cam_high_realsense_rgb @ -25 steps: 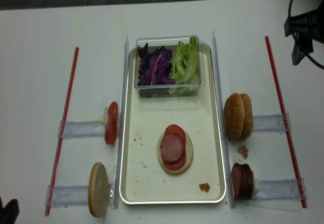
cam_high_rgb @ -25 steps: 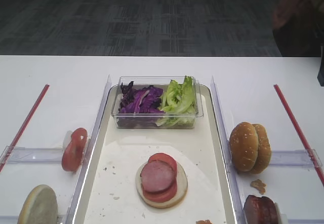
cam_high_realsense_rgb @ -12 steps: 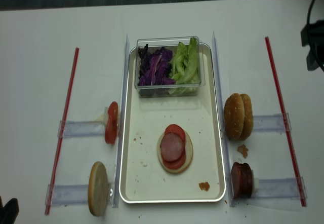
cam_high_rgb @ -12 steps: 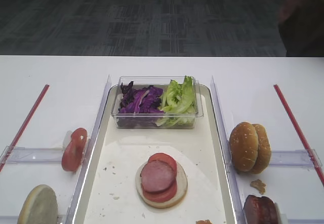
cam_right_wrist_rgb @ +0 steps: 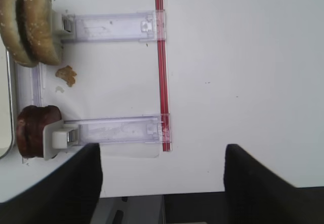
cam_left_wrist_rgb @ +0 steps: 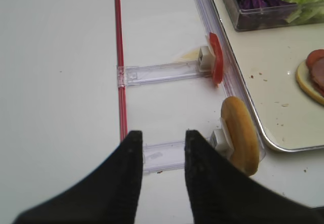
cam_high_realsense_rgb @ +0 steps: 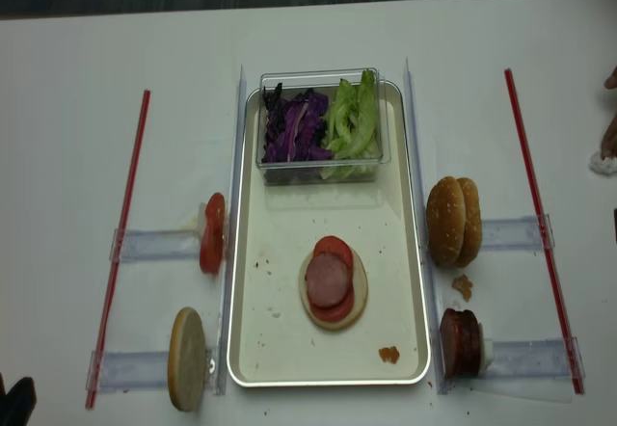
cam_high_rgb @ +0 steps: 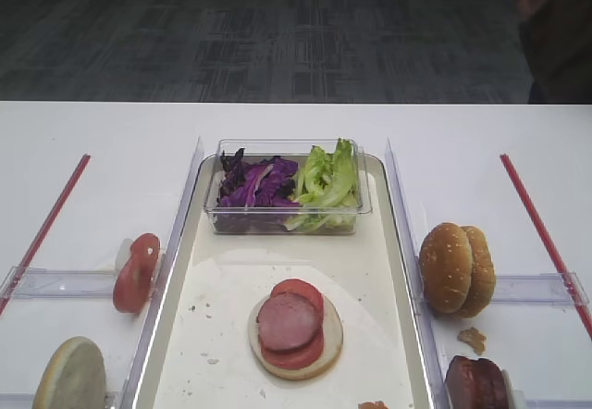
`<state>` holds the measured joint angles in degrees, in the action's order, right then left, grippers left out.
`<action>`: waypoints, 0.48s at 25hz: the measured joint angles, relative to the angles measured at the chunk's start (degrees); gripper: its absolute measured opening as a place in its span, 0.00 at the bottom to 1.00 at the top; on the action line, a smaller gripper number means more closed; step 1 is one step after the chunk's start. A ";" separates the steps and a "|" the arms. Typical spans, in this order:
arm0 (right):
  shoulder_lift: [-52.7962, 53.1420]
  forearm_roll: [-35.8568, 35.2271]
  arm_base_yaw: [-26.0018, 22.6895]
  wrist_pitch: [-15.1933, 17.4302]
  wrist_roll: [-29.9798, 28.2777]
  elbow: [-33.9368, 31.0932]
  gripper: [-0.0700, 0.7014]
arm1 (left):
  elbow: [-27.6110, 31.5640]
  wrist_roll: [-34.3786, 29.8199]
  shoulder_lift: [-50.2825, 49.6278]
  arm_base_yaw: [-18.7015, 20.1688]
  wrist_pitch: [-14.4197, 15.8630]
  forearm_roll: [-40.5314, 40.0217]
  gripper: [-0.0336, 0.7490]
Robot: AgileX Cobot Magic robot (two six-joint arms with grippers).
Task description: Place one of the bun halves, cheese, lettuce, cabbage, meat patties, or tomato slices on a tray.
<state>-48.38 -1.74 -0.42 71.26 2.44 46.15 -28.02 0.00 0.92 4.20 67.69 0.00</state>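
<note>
The white counter [cam_high_realsense_rgb: 77,108] carries everything; dark carpet [cam_high_rgb: 277,30] lies beyond. The tray [cam_high_realsense_rgb: 265,339] runs lengthwise near-to-far at centre, a bun half [cam_high_realsense_rgb: 358,296] with tomato and patty near its front. Left fingers [cam_left_wrist_rgb: 129,173] narrowly parted, right fingers [cam_right_wrist_rgb: 76,183] spread, both empty.

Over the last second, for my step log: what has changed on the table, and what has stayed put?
The dark right arm, seen a second ago at the table's far right edge in the realsense view, has drawn back out of that view. Nothing was picked up or released. The stack on the tray, a bun half under tomato slices and a meat patty, stayed put, as did the side racks' food.
</note>
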 joint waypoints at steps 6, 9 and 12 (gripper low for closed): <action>11.12 0.62 0.00 0.48 -0.40 -5.67 0.77 | 0.00 0.00 0.00 0.00 0.00 0.00 0.29; 16.33 2.08 0.00 0.57 -0.54 -8.24 0.77 | 0.00 0.00 0.00 0.00 0.00 0.00 0.29; 21.00 2.67 0.00 0.88 -0.54 -10.57 0.77 | 0.00 0.00 0.00 0.00 0.00 0.00 0.29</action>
<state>-27.39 0.92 -0.42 72.14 1.90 35.59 -28.02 0.00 0.92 4.20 67.69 0.00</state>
